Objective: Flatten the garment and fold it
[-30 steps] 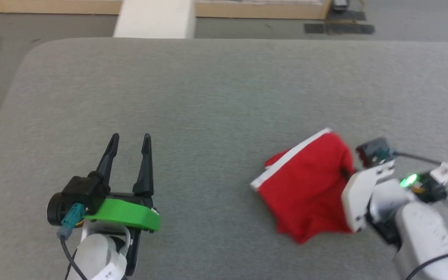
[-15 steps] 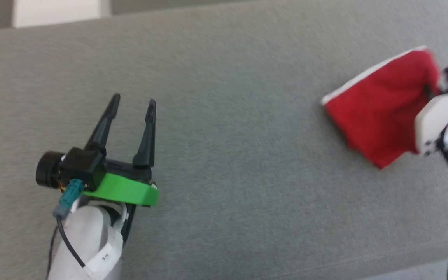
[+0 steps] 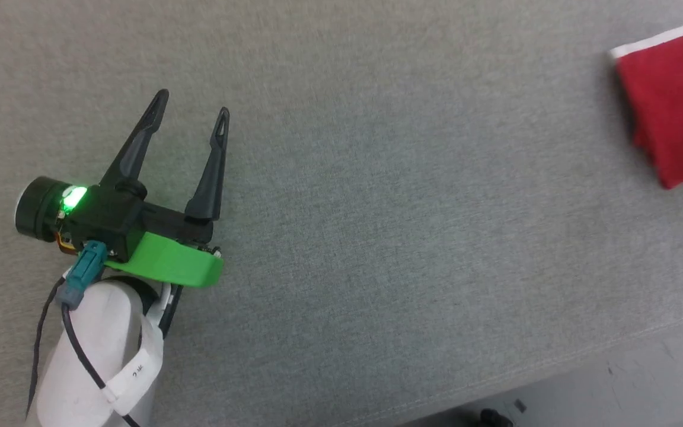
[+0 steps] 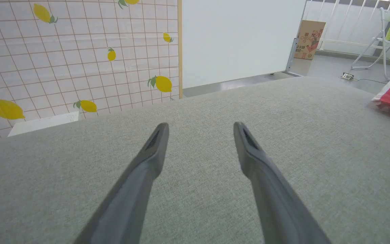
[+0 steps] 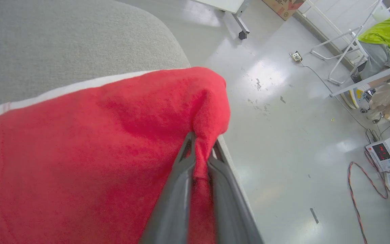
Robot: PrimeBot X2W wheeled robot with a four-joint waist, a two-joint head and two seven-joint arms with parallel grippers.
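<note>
Left end effector [image 3: 193, 102]: fingers spread wide apart, pointing far, at the near left. Its pale forearm [image 3: 92, 362] rises from the near edge. Right end effector [image 5: 202, 139]: fingers pinched together on a fold of garment [image 5: 80, 152].

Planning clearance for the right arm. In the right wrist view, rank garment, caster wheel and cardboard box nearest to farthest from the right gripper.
1. garment, clamped in the right gripper.
2. caster wheel, on the floor, upper middle.
3. cardboard box, top edge, beyond it.
</note>
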